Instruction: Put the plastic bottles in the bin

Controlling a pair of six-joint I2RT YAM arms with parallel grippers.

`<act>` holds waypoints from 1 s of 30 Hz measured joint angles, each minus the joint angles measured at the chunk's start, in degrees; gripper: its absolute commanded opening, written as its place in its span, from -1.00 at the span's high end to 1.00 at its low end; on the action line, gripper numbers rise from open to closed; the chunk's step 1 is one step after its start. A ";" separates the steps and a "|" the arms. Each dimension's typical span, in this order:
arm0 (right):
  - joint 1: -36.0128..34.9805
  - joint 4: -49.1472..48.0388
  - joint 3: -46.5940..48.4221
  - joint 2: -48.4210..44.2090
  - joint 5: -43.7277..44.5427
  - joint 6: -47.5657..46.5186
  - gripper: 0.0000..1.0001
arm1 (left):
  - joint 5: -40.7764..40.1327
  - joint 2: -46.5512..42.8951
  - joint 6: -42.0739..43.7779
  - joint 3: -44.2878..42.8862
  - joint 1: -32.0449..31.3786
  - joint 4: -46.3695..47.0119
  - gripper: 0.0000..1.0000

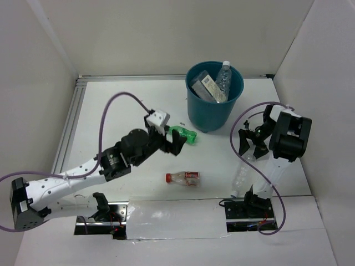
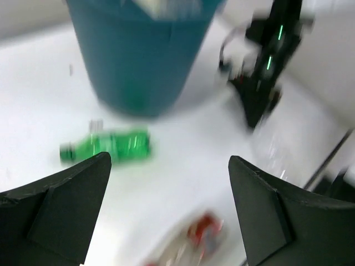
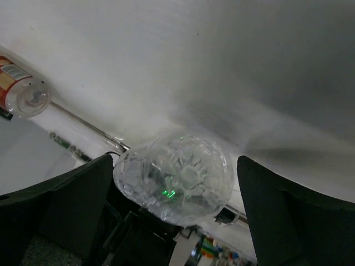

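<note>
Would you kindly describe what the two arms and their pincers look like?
The left arm and right arm have white links between bulky black joints; a purple cable loops along each. A white block sits on the left wrist. The left pincer and right pincer have matte black wedge-shaped fingers.

Top external: fixed high behind the arm bases, looks down and forward over the whole table (image 1: 216,160); far view, 3 walls in frame.

Left wrist: high over the table, faces forward past the left gripper (image 2: 169,160) toward the bin (image 2: 138,66) wall and the right arm (image 2: 263,66); fairly near, blurred.

Right wrist: very near, the right gripper (image 3: 175,160) frames a clear bottle (image 3: 175,180) end-on; faces the table's near edge.

The red-labelled bottle (image 1: 183,178) shows in all 3 views.
</note>
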State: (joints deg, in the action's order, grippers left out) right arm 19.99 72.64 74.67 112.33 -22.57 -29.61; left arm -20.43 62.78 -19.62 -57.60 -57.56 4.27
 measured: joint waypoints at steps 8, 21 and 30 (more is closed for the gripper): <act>-2.91 2.16 0.72 6.32 1.40 1.95 -0.14 | -0.87 -7.50 -2.75 17.46 -8.11 -11.72 -0.99; -0.28 2.16 9.62 1.99 -2.01 -0.13 0.96 | -0.66 -6.88 -6.08 19.34 -9.03 -13.22 -0.99; 2.47 0.55 45.38 -12.33 -17.35 -9.35 0.96 | 0.13 -4.61 -6.05 19.37 -9.03 -12.35 -0.99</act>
State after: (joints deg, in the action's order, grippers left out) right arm 22.46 73.19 120.05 100.01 -39.92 -38.96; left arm -20.29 58.17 -25.67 -38.24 -66.59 -8.08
